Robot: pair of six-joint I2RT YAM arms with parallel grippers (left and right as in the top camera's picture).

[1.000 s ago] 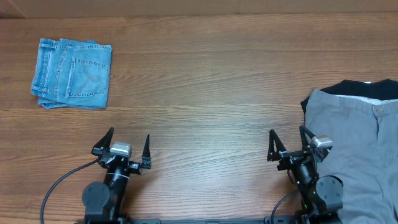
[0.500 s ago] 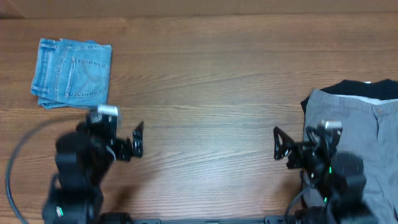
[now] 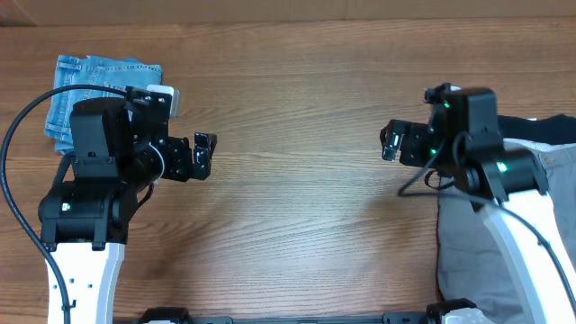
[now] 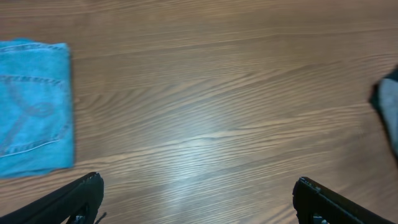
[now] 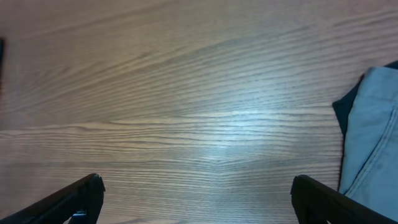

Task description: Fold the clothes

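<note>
The grey trousers (image 3: 461, 247) lie flat at the table's right edge, partly hidden under my right arm. Their edge also shows in the right wrist view (image 5: 375, 134) and at the far right of the left wrist view (image 4: 389, 115). My right gripper (image 3: 391, 142) is open and empty, raised above bare wood just left of the trousers; its fingers are spread wide in its wrist view (image 5: 198, 200). My left gripper (image 3: 202, 155) is open and empty over bare wood at the left, also with its fingers wide apart (image 4: 199, 200).
Folded light-blue jeans (image 3: 65, 94) lie at the back left, partly hidden by my left arm, and show in the left wrist view (image 4: 32, 106). A black garment (image 3: 553, 129) lies under the trousers' far edge. Bare wooden table (image 3: 297, 90) spans the middle.
Both arms have risen from their low rest pose at the front edge and reached out over the table. The left is now near the jeans, the right beside the grey trousers.
</note>
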